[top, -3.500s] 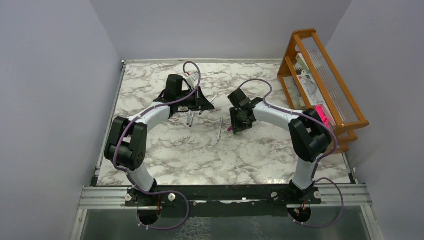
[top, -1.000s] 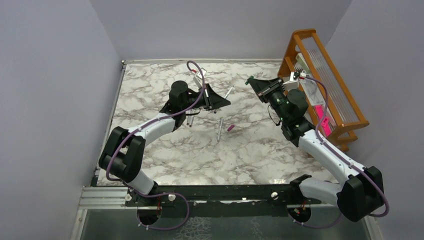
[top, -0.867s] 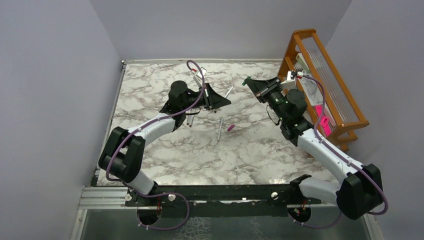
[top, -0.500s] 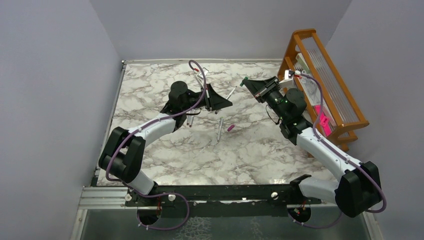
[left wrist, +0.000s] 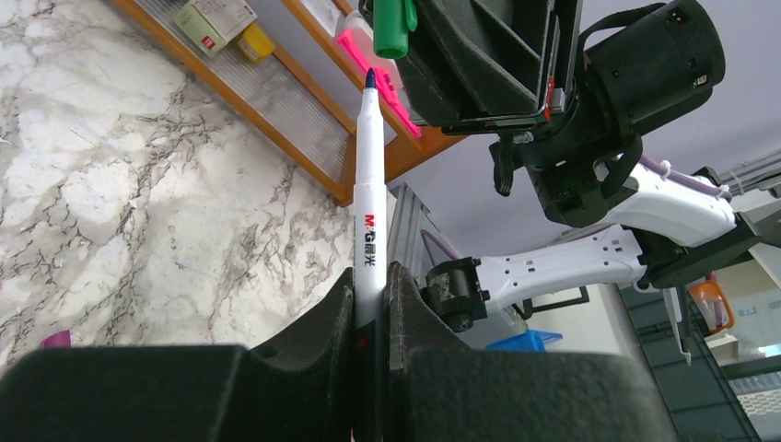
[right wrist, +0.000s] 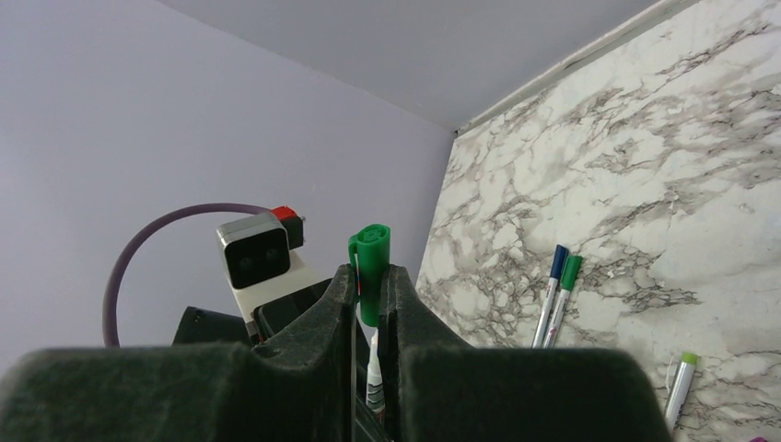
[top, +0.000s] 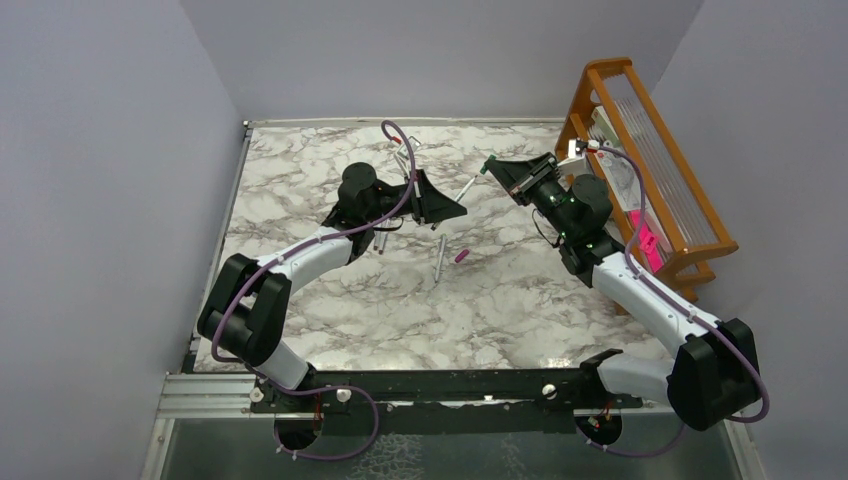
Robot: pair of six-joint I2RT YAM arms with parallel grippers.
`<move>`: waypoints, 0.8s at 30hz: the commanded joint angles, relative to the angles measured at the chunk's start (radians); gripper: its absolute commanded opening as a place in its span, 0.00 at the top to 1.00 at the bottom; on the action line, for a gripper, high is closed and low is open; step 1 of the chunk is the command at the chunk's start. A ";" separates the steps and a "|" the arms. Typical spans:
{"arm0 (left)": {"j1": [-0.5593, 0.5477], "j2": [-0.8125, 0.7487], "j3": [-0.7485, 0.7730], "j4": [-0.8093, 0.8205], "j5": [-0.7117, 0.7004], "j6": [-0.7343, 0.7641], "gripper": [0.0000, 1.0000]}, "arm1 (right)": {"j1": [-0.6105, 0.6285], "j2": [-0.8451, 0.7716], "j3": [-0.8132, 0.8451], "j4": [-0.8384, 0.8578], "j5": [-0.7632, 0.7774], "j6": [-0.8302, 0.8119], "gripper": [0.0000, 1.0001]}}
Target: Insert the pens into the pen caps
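My left gripper (top: 450, 208) (left wrist: 370, 281) is shut on a white pen (top: 467, 186) (left wrist: 369, 203), which points its dark blue tip up and to the right. My right gripper (top: 496, 170) (right wrist: 370, 276) is shut on a green pen cap (top: 486, 165) (right wrist: 370, 262) (left wrist: 393, 23). The pen tip lies just beside the cap's open end, not inside it. The same pen shows below the cap (right wrist: 375, 373). On the marble lie a loose pen (top: 439, 258), a magenta cap (top: 461, 256) and two more pens (top: 380, 238), partly under the left arm.
A wooden rack (top: 640, 150) with packets and a bright pink object (top: 645, 240) stands at the right edge. The right wrist view shows a blue-capped pen (right wrist: 553, 295) and a green-capped pen (right wrist: 566, 295) side by side, and a green-tipped pen (right wrist: 680, 387). Grey walls enclose the table.
The right gripper has moved left with the green cap toward the pen. The left gripper has shifted slightly right with its pen, closing the gap between tip and cap.
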 commanded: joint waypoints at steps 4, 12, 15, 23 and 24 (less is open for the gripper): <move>-0.006 -0.013 0.035 0.048 0.034 0.017 1.00 | -0.005 0.005 -0.002 0.017 -0.041 -0.012 0.99; -0.006 -0.012 0.038 0.049 0.036 0.015 1.00 | -0.005 0.009 -0.008 0.014 -0.049 -0.015 0.99; -0.007 -0.012 0.037 0.048 0.036 0.014 1.00 | -0.006 0.015 -0.008 0.019 -0.054 -0.015 0.99; -0.006 -0.011 0.039 0.048 0.039 0.012 1.00 | -0.005 0.025 -0.006 0.028 -0.058 -0.017 0.99; -0.006 -0.011 0.038 0.049 0.039 0.012 1.00 | -0.005 0.026 -0.004 0.028 -0.058 -0.016 0.99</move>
